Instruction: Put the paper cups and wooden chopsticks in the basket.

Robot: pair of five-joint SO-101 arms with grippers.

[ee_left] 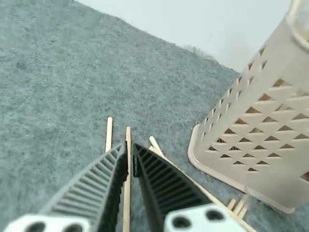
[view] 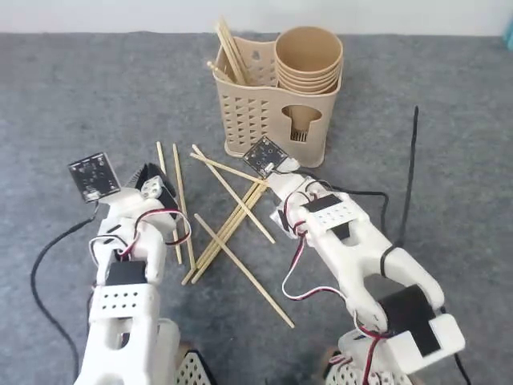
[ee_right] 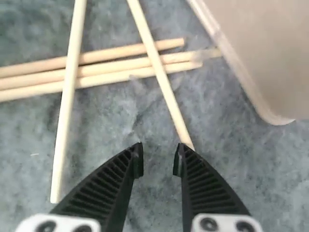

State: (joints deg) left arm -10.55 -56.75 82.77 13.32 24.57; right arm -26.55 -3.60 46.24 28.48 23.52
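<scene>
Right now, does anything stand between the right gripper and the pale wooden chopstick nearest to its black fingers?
Nothing visible does. The right gripper is open over bare grey carpet, and the end of the pale wooden chopstick lies right at one fingertip. Farther off it crosses three parallel chopsticks.

A grey, felt-like surface [view: 64, 96] is spread across the whole working area, its nap seen as short, matted fibres. Along its far edge it is bounded by a plain white wall [view: 120, 14]. A thin black cable [view: 411, 160] is laid over the surface on the right side, running away toward the wall. A second black cable [view: 38, 273] is looped on the surface at the left. A small bluish object [view: 508, 34] is cut off at the far right corner.
</scene>
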